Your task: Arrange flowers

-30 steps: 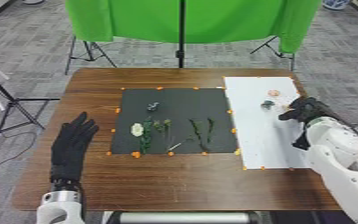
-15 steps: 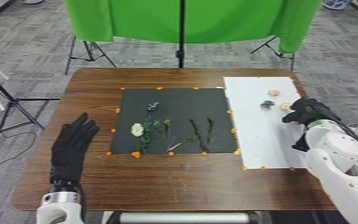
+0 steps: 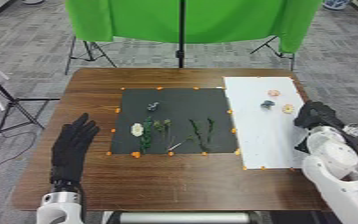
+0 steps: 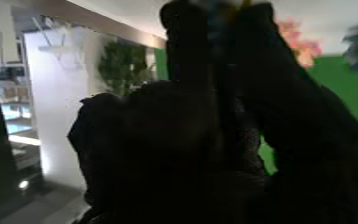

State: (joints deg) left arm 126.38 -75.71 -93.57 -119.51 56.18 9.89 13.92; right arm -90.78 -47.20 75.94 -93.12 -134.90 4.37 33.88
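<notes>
Head view: R hand [image 3: 316, 116] noted over R edge of white sheet [image 3: 262, 137], just beside cream flower w/ yellowish centre [image 3: 288, 108]; gap seen between hand and flower. R hand partly open, longer fingers [image 4: 286, 75] extended in R wrist view, nothing seen gripped. Cream flower laid on sheet. Pink flower [image 3: 273, 93] placed farther from robot, slightly L of cream one; blue-grey flower [image 3: 267, 104] placed nearer than pink, L of cream. All three apart, on far half of sheet. In R wrist view, pink and blue-grey blooms picked up beyond hand, against white and green. Sheet set along R side of dark mat [image 3: 175, 95], small orange markers at edges of both. On mat: second blue-grey flower [image 3: 152, 106] at far part, L of centre; white flower [image 3: 137, 129] near L edge, w/ green stem [image 3: 146, 137] just beside it; budded stems [image 3: 162, 127] next, to R; two dark-green stems [image 3: 196, 131] farther R, approx. upright to robot; short pale piece [image 3: 175, 146] between, toward near edge. L hand [image 3: 72, 142] located L of mat, over brown table [image 3: 175, 187], fingers straight, pointed away from robot, nothing held. Green cloth [image 3: 238, 22] and stand pole [image 3: 181, 45] noted past far table edge.
</notes>
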